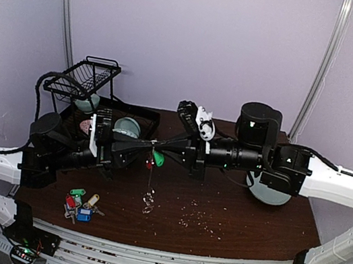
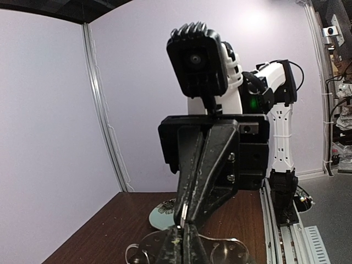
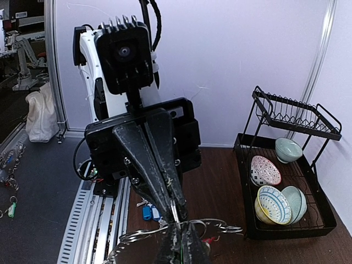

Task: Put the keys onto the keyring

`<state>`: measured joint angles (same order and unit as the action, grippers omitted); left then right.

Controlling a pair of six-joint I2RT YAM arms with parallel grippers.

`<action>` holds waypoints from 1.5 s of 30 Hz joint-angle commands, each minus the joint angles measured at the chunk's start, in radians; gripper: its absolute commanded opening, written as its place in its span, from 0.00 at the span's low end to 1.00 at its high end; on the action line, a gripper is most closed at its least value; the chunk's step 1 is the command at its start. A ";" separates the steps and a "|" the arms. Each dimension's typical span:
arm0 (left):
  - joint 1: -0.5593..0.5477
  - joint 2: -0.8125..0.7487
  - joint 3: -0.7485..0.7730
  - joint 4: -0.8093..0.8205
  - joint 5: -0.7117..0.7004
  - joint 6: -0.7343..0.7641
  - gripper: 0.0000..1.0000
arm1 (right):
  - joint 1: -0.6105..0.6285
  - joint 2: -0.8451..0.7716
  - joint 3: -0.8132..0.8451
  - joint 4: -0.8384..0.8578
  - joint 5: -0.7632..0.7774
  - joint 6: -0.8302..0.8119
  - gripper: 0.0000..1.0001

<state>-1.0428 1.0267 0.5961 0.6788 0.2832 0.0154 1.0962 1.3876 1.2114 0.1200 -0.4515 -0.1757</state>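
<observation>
First, far left: a black dish rack (image 1: 83, 81) holding bowls (image 3: 273, 204) at the rear corner of the table (image 1: 231, 210); it plays no part in the job.
Front left: loose keys (image 1: 81, 205) lie in a heap on the table, their green, red, blue and tan tags touching, well apart from the raised keyring.
Left end effector (image 3: 175, 213): fingers pressed together, clamped on the keyring's rim in mid-air above the middle of the table.
Keyring (image 2: 223, 250): lifted off the table and lying roughly flat between the two arms, with small wire rings (image 3: 137, 235) standing out along its edge.
Beneath the joint: a green-tagged key (image 1: 159, 159) and a red-tagged key (image 1: 149, 164) hang just under the meeting point. I cannot tell whether they are threaded or only pinched. A thin dangling strand (image 1: 148, 199) drops toward the table.
Right end effector (image 2: 184, 219): fingers together, tip to tip with the left, seemingly nipping the same rim or one of its rings.
Far right: a pale plate (image 1: 272, 193) sits under the right arm, unused.
Step, as I judge it: working a key onto a ring, with the heap yet to be fetched.
Doing it well: use the left as a fixed anchor and move only the right, in small turns along the ring's coil. Avoid pulling the arms apart, which could twist the loop or shake the hanging keys off.
</observation>
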 commanded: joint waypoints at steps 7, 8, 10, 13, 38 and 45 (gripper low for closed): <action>-0.006 -0.071 0.155 -0.442 -0.083 0.023 0.33 | 0.006 -0.029 0.170 -0.374 0.164 -0.137 0.00; -0.006 -0.079 0.169 -0.479 -0.103 0.033 0.33 | 0.011 -0.021 0.190 -0.415 0.184 -0.155 0.00; -0.007 -0.085 0.193 -0.530 -0.120 0.056 0.33 | 0.019 -0.010 0.220 -0.469 0.222 -0.170 0.00; -0.006 -0.067 0.233 -0.592 -0.097 0.086 0.32 | 0.038 0.003 0.252 -0.508 0.274 -0.194 0.00; -0.008 0.024 0.278 -0.517 0.014 0.129 0.12 | 0.113 0.064 0.355 -0.588 0.316 -0.271 0.00; -0.010 0.024 0.284 -0.529 -0.006 0.126 0.10 | 0.117 0.075 0.365 -0.591 0.308 -0.271 0.00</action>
<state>-1.0473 1.0496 0.8440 0.1177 0.2871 0.1398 1.2057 1.4536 1.5364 -0.4850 -0.1402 -0.4427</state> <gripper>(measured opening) 0.131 0.005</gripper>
